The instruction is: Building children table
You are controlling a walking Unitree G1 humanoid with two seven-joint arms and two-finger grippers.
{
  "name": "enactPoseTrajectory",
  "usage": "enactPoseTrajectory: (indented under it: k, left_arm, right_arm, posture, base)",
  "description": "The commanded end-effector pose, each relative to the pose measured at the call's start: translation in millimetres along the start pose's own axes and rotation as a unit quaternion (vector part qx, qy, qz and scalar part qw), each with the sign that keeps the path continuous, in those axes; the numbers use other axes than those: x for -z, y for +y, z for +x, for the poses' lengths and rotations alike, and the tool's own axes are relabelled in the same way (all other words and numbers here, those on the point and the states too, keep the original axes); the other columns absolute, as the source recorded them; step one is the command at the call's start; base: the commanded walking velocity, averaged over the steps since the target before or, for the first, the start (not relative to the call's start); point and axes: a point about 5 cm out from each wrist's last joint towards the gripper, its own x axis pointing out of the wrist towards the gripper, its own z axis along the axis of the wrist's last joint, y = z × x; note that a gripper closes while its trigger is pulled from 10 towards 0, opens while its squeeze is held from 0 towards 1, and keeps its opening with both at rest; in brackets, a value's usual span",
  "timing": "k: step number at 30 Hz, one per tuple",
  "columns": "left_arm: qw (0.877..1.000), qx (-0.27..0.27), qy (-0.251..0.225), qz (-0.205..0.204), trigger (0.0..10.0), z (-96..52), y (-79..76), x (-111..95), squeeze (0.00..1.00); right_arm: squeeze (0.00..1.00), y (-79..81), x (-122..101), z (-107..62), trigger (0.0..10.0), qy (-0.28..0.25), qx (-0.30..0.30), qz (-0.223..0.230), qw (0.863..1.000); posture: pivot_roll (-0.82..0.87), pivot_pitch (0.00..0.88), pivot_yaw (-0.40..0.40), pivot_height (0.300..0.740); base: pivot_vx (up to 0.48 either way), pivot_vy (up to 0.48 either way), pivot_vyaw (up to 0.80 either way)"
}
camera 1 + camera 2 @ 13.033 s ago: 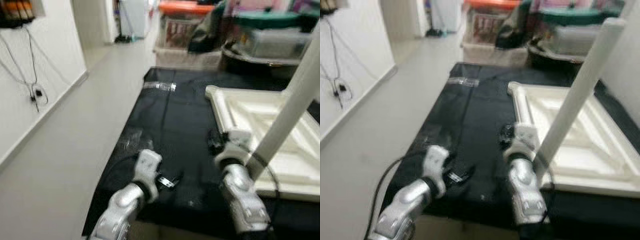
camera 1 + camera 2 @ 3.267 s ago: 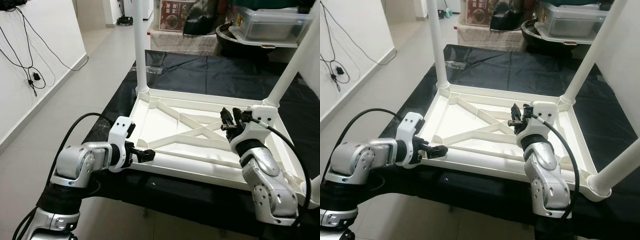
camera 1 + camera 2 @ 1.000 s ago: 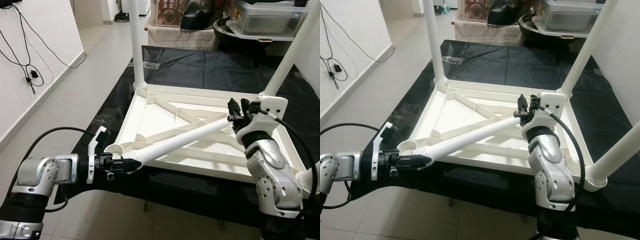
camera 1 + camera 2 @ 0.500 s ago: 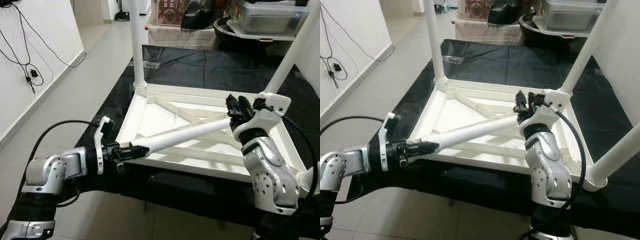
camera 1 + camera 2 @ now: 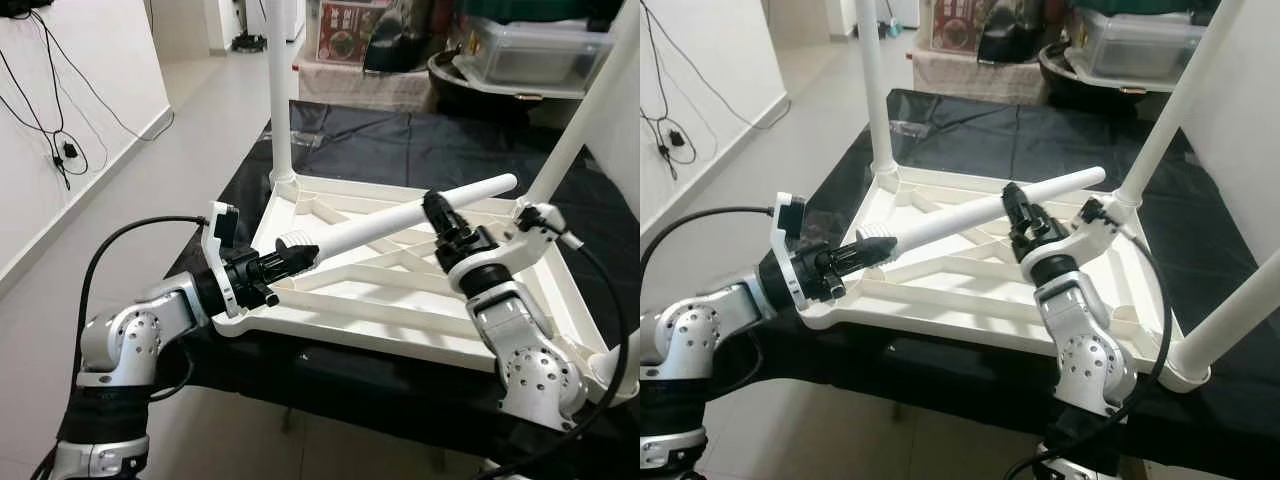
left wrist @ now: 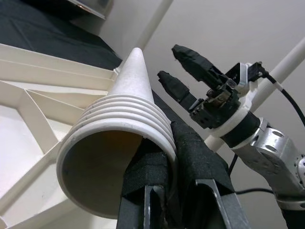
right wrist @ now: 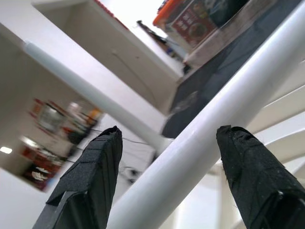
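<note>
One loose leg, centre frame: light, stiff, smooth (slippery). Left fingers clench its ribbed end; right fingers are just short of mid-shaft, released.

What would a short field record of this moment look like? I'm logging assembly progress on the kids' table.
tabletop: white, upside down on a black cloth
legs mounted: three upright, at the far-left, far-right and near-right corners
loose leg: white tube, tilted above the tabletop, threaded end toward the empty near-left corner
left gripper: shut on the loose leg's threaded end
right gripper: open, fingers just short of the loose leg
step left: near-left leg not yet mounted
</note>
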Motion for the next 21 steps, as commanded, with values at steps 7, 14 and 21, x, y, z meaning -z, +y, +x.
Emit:
enactPoseTrajectory:
  k: [7, 14, 21]
  left_arm:
    - [0.999, -0.012, -0.028, 0.035, 0.0, 1.3, -1.2, -5, 0.0]
    - [0.998, -0.001, -0.044, 0.041, 0.0, 5.4, -7.6, -8, 0.0]
    - [0.997, 0.058, -0.047, 0.026, 0.0, 13.0, -28.4, 0, 0.0]
  right_arm:
    - [0.0, -1.3, 5, -6.2, 10.0, 0.011, -0.017, 0.106, 0.994]
    - [0.0, -1.2, 16, -8.1, 10.0, 0.048, -0.029, 0.116, 0.992]
    - [0.0, 0.1, 22, -4.0, 10.0, 0.079, -0.037, 0.159, 0.983]
  posture:
    - [0.14, 0.0, -0.11, 0.74]
    - [0.14, 0.0, -0.115, 0.74]
    - [0.14, 0.0, -0.12, 0.74]
  base:
    - [0.0, 0.0, 0.0]
    - [0.0, 0.0, 0.0]
    - [0.0, 0.0, 0.0]
